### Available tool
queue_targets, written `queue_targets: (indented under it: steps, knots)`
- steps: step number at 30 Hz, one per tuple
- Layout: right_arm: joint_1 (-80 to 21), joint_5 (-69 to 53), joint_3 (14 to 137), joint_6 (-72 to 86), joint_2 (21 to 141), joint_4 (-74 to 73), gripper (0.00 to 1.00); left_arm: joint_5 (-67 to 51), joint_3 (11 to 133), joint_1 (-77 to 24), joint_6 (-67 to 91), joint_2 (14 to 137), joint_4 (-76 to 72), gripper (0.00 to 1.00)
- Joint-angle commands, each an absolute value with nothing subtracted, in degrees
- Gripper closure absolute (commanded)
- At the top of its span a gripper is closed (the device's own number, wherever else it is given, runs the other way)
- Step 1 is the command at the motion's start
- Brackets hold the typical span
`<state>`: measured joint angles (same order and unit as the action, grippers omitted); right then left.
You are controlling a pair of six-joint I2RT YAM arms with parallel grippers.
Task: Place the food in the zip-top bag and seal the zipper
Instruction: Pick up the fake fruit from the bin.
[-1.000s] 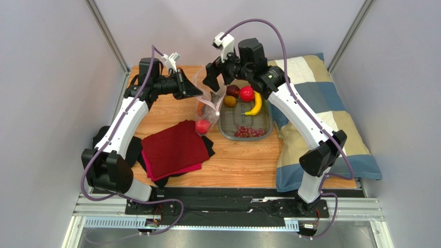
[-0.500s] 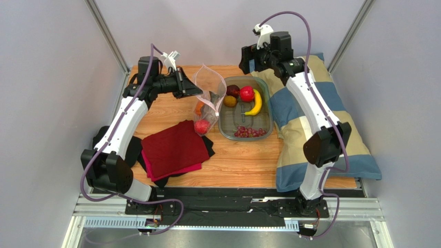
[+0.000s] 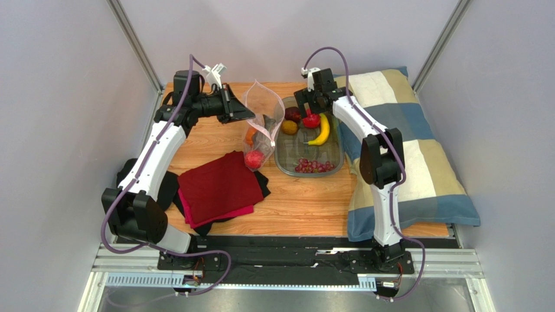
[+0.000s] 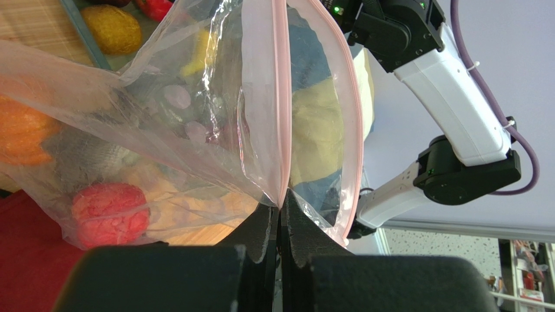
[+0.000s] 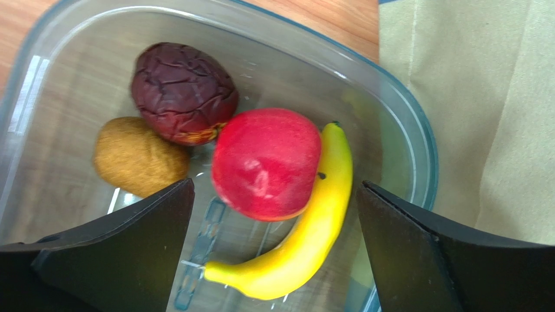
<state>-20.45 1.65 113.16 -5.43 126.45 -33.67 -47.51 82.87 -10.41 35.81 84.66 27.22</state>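
Clearly held aloft: bag [image 3: 264,120], clear and crinkly, pinched partway along one side of its mouth by left jaws, clamped together on the plastic between the meeting points of the zipper's [image 4: 281,97] two halves. Hangs slanted over the tabletop [image 3: 299,201], between left arm and tub [image 3: 332,159], lower end down by the red cloth [image 3: 218,188]; resting there or just clear, impossible to tell. Mouth gaping, pale-pink strip split into two arcs, the pinch on one of them. Glossy, wrinkled, see-through, streaked with glare. Inside, low down: strawberry [image 4: 107,211], red and bumpy; pumpkin [image 4: 23,130], orange, pressed against the film; between them something grey and textured, probably the fish [image 4: 85,156].

Over at the tub, right jaws spread wide, hovering above the far end, gripping nothing. Framed between them in the wrist view: apple [image 5: 266,162], red, leaning on banana [image 5: 306,234]; plum [image 5: 182,91], dark and wrinkled, touching apple; ochre fruit [image 5: 140,156] just beside plum. Grapes [image 3: 314,166] at the tub's near end. Pillow [image 3: 417,143] right of tub.
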Motion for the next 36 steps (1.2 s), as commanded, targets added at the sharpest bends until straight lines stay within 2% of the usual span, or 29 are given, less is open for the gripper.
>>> queue_targets:
  steps: [1, 15, 21, 24, 27, 30, 36]
  knots:
    - [-20.5, 4.3, 114.1, -7.3, 128.5, -30.9, 0.00, -48.3, 85.1, -10.5, 35.0, 84.8, 26.1, 1.00]
    - [-20.5, -1.2, 114.9, -4.3, 132.2, -31.6, 0.00, -48.0, 84.9, -10.5, 34.9, 85.3, 26.1, 1.00]
    - [-20.4, -1.3, 112.7, -4.5, 127.6, -31.7, 0.18, -48.0, 85.2, -10.5, 34.0, 85.3, 26.8, 1.00]
    - [-20.3, -2.1, 110.6, -4.8, 122.5, -32.2, 0.34, -48.2, 85.1, -10.5, 33.8, 85.0, 27.2, 1.00]
    - [-19.9, -3.9, 110.7, -4.4, 117.3, -34.3, 0.44, -48.1, 84.6, -10.5, 33.6, 84.6, 27.2, 1.00]
    - [-19.5, -6.3, 111.1, -3.9, 113.2, -35.7, 0.50, -47.9, 84.1, -10.5, 33.6, 84.5, 27.2, 1.00]
    - [-19.2, -15.8, 114.5, -1.7, 103.4, -38.0, 0.51, -47.0, 83.6, -10.5, 33.4, 84.4, 27.2, 1.00]
